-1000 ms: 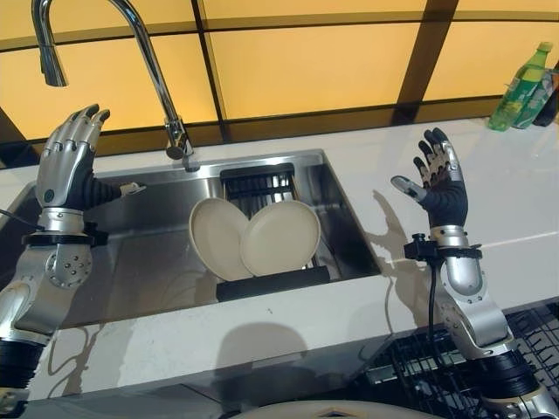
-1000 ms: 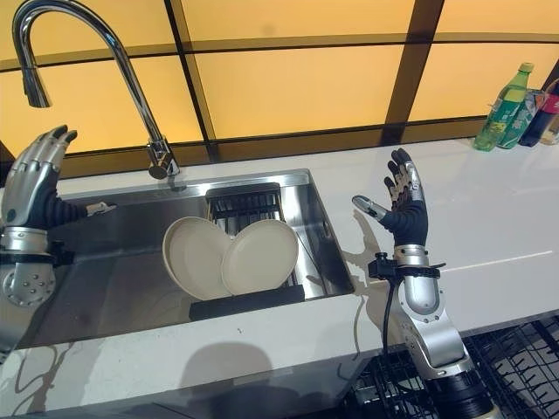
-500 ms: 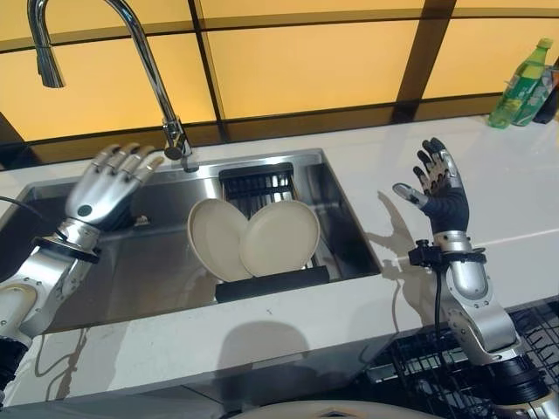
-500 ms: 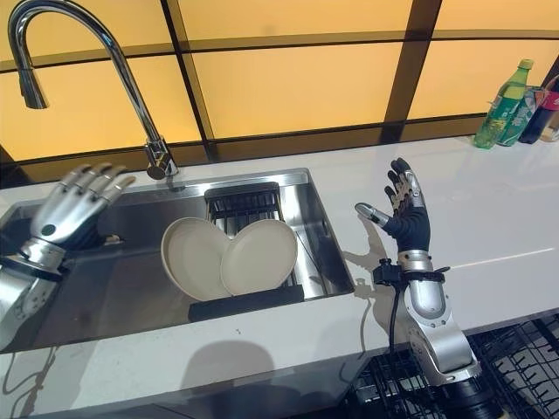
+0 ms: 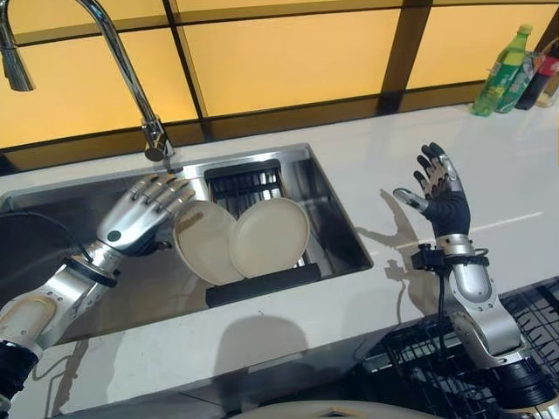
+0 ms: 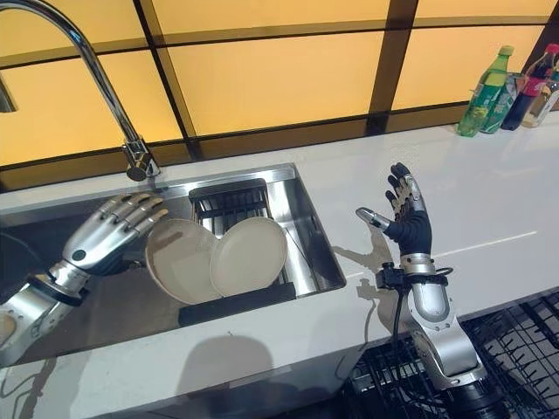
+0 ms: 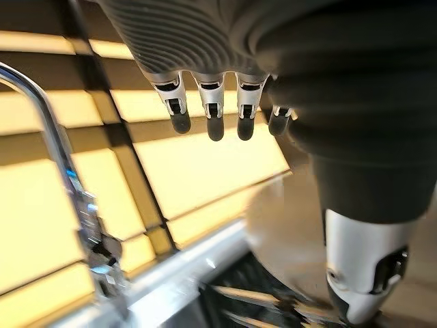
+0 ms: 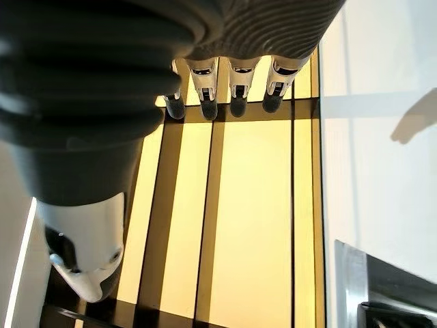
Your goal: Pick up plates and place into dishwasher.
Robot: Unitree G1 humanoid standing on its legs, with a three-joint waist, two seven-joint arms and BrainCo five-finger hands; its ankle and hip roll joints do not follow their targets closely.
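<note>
1. Two cream plates stand on edge in a stainless steel sink (image 5: 345,223), propped in a dark dish rack (image 5: 262,281) at the sink's right end.
2. The left plate (image 5: 199,244) leans behind the right plate (image 5: 269,236), which overlaps its right edge.
3. The left hand (image 5: 140,218) is low over the sink, just beside the left plate's upper left rim. Its fingers (image 5: 166,188) are straight and spread, pointing toward the plates and holding nothing.
4. From the eye views I cannot tell whether the fingertips touch the plate's rim or stop just short of it.
5. In the left wrist view the hand's fingers (image 7: 208,113) show straight in a row, with a pale plate edge past them and the thumb (image 7: 365,266) apart.
6. The right hand (image 5: 441,196) is raised above the white worktop (image 5: 367,166), well to the right of the sink, palm facing the sink, fingers extended and empty.
7. The right wrist view shows the same straight fingers (image 8: 232,89) against the amber wall panels (image 8: 252,225).
8. A chrome gooseneck tap (image 5: 131,83) rises behind the sink's rear edge.
9. A green bottle (image 5: 500,72) stands at the far right of the worktop by the wall, with darker bottles (image 6: 531,87) just beside it.
10. A black wire dishwasher rack (image 5: 410,367) sits below the worktop's front edge, by the right arm.
</note>
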